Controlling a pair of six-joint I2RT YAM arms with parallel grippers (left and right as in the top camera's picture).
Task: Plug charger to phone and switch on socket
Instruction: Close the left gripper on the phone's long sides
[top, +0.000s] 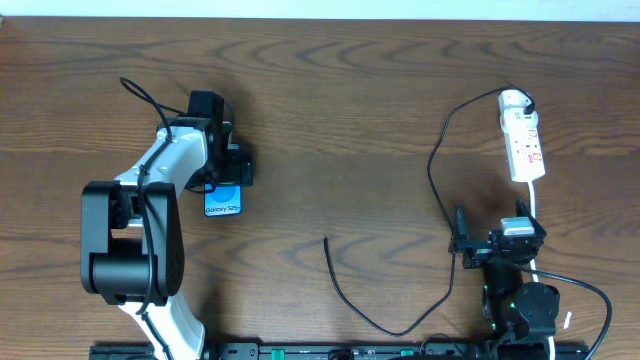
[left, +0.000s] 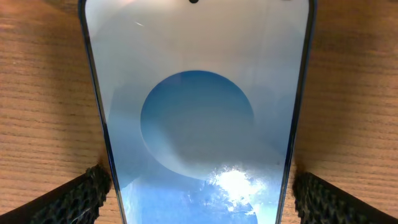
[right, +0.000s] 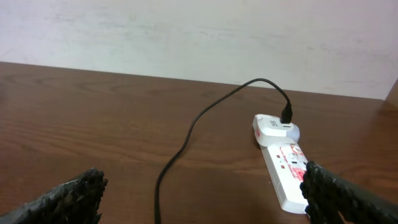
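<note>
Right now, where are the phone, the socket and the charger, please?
phone (top: 224, 204): overhead view, visible lower part of the blue screen.
socket (top: 524, 147): overhead view, middle of its white body.
charger (top: 327, 243): overhead view, near its free tip.

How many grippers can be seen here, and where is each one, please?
2. The left gripper, open, straddles the phone on the left side of the table; the right gripper, also open, sits at the front right, facing the socket. None appears hidden.
</note>
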